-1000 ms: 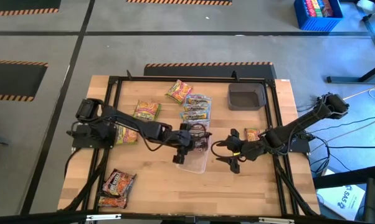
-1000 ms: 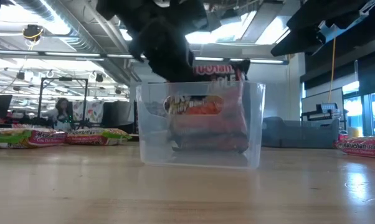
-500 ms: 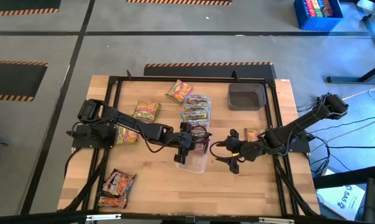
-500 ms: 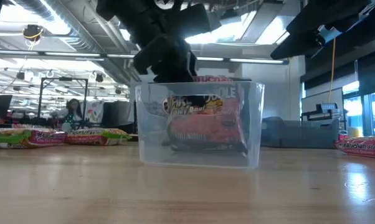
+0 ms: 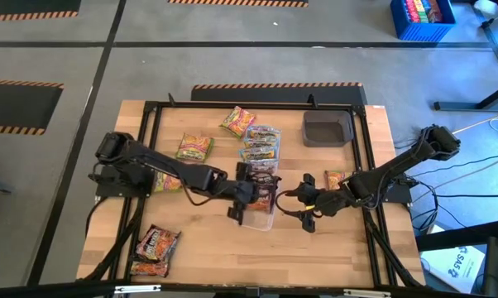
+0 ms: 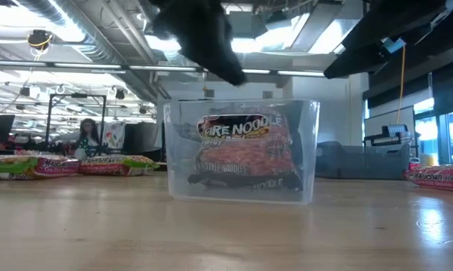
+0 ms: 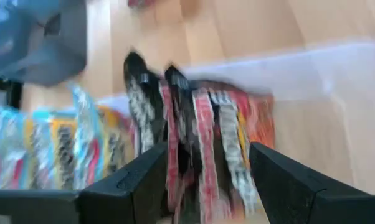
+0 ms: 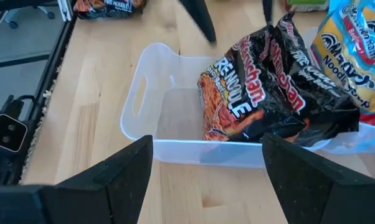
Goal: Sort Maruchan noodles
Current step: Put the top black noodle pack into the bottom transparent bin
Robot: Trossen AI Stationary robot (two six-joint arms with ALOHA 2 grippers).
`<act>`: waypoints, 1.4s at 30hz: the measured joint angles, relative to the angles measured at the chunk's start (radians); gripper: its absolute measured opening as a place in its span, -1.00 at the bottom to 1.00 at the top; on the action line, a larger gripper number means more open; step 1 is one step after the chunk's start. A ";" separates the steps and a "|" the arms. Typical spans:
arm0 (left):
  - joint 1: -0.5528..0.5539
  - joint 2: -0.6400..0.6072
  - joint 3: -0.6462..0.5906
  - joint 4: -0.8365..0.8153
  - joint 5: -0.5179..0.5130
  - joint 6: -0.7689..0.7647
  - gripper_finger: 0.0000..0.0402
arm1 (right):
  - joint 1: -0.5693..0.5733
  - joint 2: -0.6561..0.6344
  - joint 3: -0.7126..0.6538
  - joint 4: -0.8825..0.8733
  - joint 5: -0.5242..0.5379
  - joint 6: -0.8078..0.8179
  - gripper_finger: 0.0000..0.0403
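Note:
A clear tub (image 5: 261, 218) (image 6: 241, 192) stands mid-table with dark maroon Maruchan noodles packets (image 6: 245, 150) (image 8: 256, 99) on edge inside, leaning on its walls. My left gripper (image 5: 242, 199) (image 6: 211, 53) hangs open just above the tub's left side, clear of the packets (image 7: 200, 137). My right gripper (image 5: 302, 201) (image 8: 206, 180) waits open to the tub's right, pointing at it. Pale blue-orange packets (image 5: 261, 145) (image 8: 356, 50) lie in the far part of the tub. Yellow-green packets (image 5: 194, 147) lie far left, and two more maroon ones (image 5: 154, 244) lie near left.
A dark grey square tray (image 5: 328, 128) sits at the far right. One packet (image 5: 335, 178) lies beside the right arm. A black frame rail (image 5: 150, 149) borders the work area. Bare wood stretches along the near edge (image 5: 257, 257).
My left gripper has opened and let go of a maroon packet, then risen out of the tub. The packet has dropped down inside the tub and now stands on edge there, its printed face toward the near side.

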State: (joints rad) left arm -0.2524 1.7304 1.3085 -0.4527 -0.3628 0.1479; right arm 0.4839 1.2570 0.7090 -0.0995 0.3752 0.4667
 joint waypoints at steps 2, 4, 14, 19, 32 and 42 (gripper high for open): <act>-0.025 -0.021 0.026 -0.055 -0.036 -0.002 0.09 | 0.000 0.000 0.000 0.000 0.001 0.000 0.40; -0.052 -0.055 0.036 -0.088 -0.054 -0.016 0.09 | 0.000 0.000 0.000 0.002 0.009 0.000 0.40; -0.181 -0.310 -0.022 -0.411 -0.098 -0.356 0.09 | 0.000 0.005 0.000 0.088 0.027 -0.001 0.40; -0.237 -0.457 -0.151 -0.460 -0.089 -0.560 0.09 | 0.000 0.025 0.000 0.122 0.033 -0.007 0.40; -0.326 -0.550 -0.397 -0.303 0.114 -0.804 0.09 | 0.000 0.138 0.000 0.238 0.019 -0.026 0.40; -0.299 -0.408 -0.302 -0.132 0.157 -0.691 0.06 | 0.002 0.163 0.011 0.269 -0.037 -0.058 0.40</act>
State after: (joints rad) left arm -0.5512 1.3223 1.0060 -0.5849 -0.2059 -0.5433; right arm 0.4854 1.4197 0.7203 0.1692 0.3382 0.4090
